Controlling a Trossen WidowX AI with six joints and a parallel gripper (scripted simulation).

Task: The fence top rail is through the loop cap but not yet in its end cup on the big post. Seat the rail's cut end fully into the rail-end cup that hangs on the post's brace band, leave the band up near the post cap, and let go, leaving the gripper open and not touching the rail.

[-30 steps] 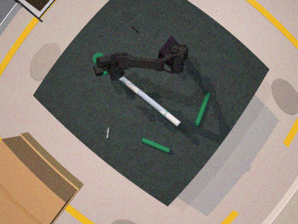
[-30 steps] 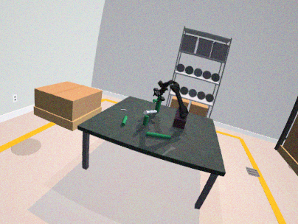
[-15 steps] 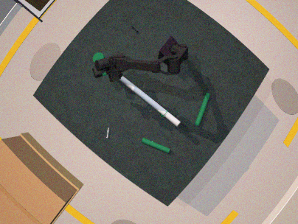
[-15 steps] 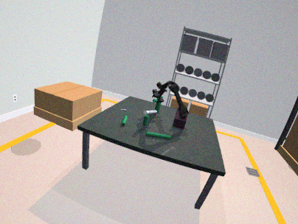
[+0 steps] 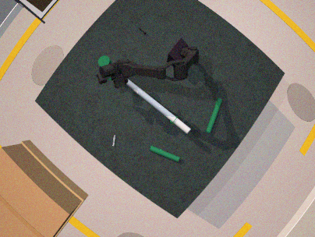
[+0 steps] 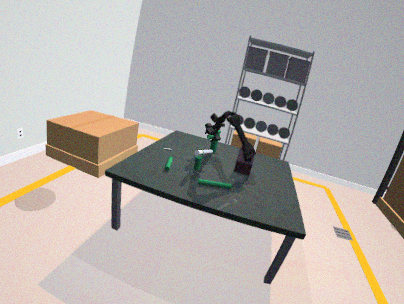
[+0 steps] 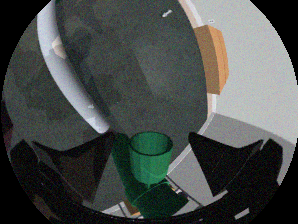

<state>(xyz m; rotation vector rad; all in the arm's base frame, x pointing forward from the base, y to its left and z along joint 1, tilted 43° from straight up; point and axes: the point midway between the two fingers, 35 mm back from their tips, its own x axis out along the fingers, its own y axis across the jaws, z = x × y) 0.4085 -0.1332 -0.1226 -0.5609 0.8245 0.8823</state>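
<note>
The big post shows from above as a green round cap [image 5: 104,61] at the table's left, and as a green upright [image 6: 214,145] in the exterior view. The white rail [image 5: 152,101] [image 7: 48,56] runs from beside the post down to the right, through a green loop cap [image 6: 198,161]. Its post end is hidden under my arm. My gripper [image 5: 103,73] [image 6: 213,131] [image 7: 152,136] is open and hovers at the post. In the wrist view a green cup-shaped part [image 7: 150,155] stands between the spread fingers without touching them.
Two loose green bars [image 5: 214,114] [image 5: 164,153] and a small white piece [image 5: 114,140] lie on the dark table [image 5: 234,70]. My arm's base [image 5: 182,54] stands at the back. A cardboard box [image 5: 27,187] [image 6: 90,135] and a shelf rack [image 6: 272,100] stand off the table.
</note>
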